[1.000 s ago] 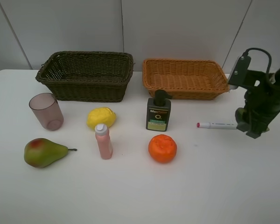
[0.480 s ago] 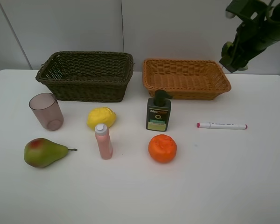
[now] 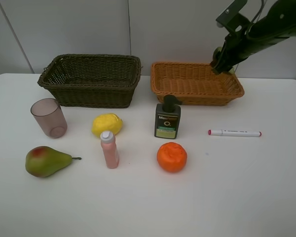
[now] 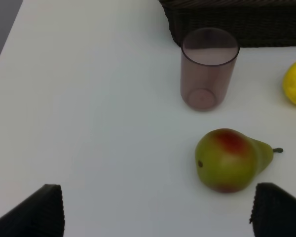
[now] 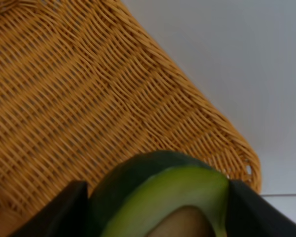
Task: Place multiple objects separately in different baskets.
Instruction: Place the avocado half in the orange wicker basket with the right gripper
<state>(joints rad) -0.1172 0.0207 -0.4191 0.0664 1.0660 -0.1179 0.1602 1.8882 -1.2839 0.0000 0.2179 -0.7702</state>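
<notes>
Item: avocado half (image 5: 163,197). Dark green skin, pale yellow-green cut flesh, a brownish pit hollow at the centre; its lower part is out of the right wrist view. Location: clamped between the two dark fingers of the right gripper (image 3: 221,63), hanging above the far right end of the orange-tan basket (image 3: 197,100); whether it touches the weave cannot be told. Handling, by judgement: light, stiff, smooth-skinned and probably a little slippery, not fragile; best taken across its width, one finger on each side. Left gripper (image 4: 158,212): fingers spread wide, holding nothing, above the table (image 3: 237,197) near the pear (image 4: 229,160). Also on the table: cup (image 4: 208,66), lemon (image 3: 107,124), pink bottle (image 3: 109,149), pump bottle (image 3: 167,118), orange (image 3: 171,156), marker (image 3: 234,133). Dark brown basket (image 3: 91,96) stands beside the orange-tan one.
</notes>
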